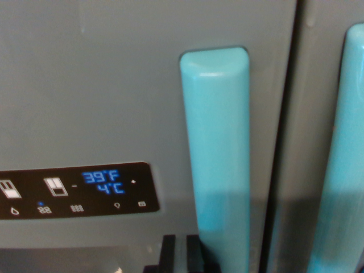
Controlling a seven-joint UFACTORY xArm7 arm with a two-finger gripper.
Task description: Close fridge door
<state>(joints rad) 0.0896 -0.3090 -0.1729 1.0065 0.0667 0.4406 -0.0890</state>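
Fridge door [114, 85] fills most of the wrist view: flat grey panel, seen close up and a bit blurred. A dark vertical seam runs down on the wrist view's right, w/ a second grey door [310, 114] beyond it. The two faces look roughly flush at the seam, so my read is the door is at or v. near shut; can't confirm a full seal from this angle.

Teal handle [219, 165] stands upright on the near door, just beside the seam, rounded top end set in a shallow recess. A second teal handle [344, 159] sits on the other door at the frame's right edge. Handles flank the seam since both doors open from the middle.

Black control panel [77, 190] at lower left, blue readout 39°F / 4°C, small icons under it.

Gripper [181, 256] pokes in at the bottom edge, only dark finger tips showing, touching or just beside the handle's left side. Looks placed to push on door near the handle. Clenched or released: can't tell, too little visible.
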